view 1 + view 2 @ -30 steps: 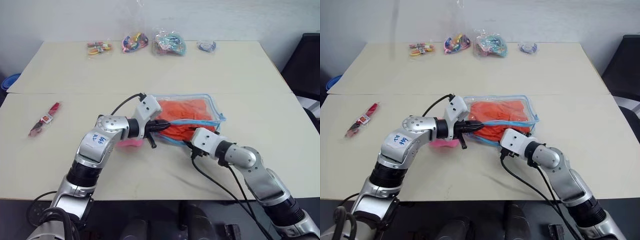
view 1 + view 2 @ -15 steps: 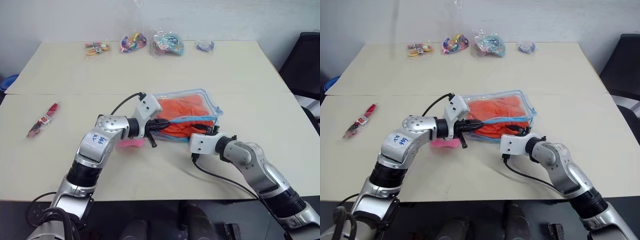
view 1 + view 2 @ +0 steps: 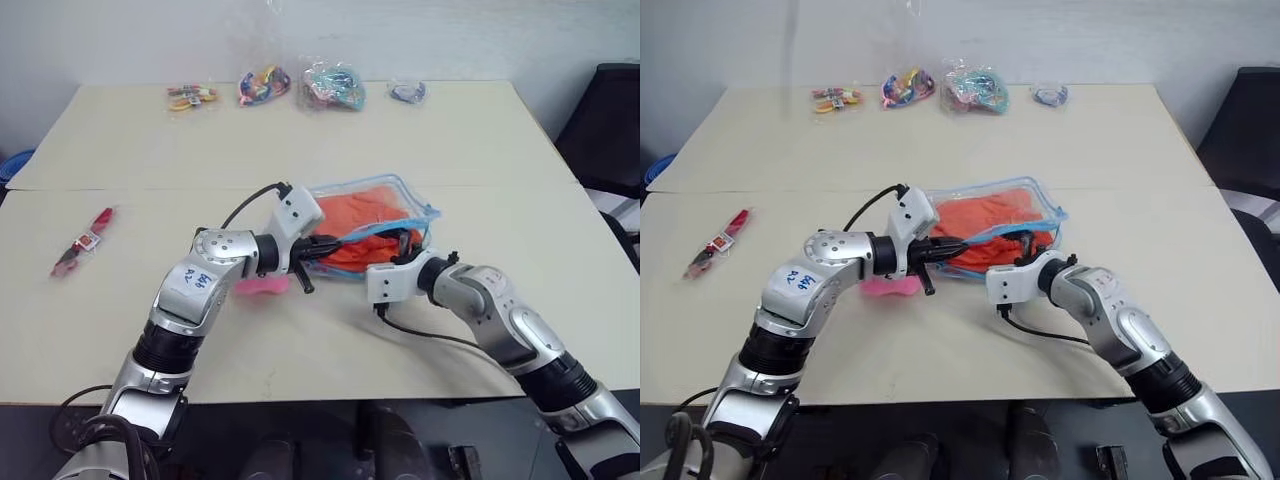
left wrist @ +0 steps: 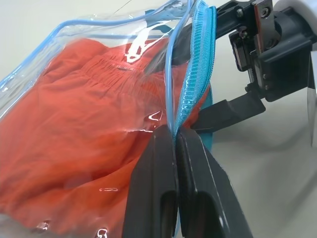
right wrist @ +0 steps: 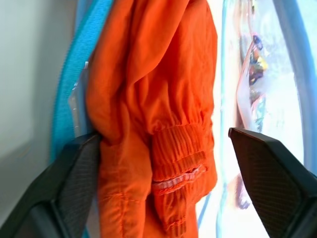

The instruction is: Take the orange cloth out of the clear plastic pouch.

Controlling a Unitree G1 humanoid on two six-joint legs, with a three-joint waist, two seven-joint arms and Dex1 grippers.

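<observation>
- Your right gripper [image 5: 163,163] stands spread wide in the pouch mouth, fingers either side of the orange cloth [image 3: 365,222].
- Your left gripper [image 4: 176,148] pinches the clear plastic pouch [image 3: 400,190]'s zipper edge, mid-table.

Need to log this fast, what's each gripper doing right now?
Left gripper: shut on the light-blue zipper edge of the clear plastic pouch.
Right gripper: open, fingers either side of the bright orange cloth at the pouch mouth.

No legible text; blue handwriting on left forearm [image 3: 197,281] indecipherable.
</observation>
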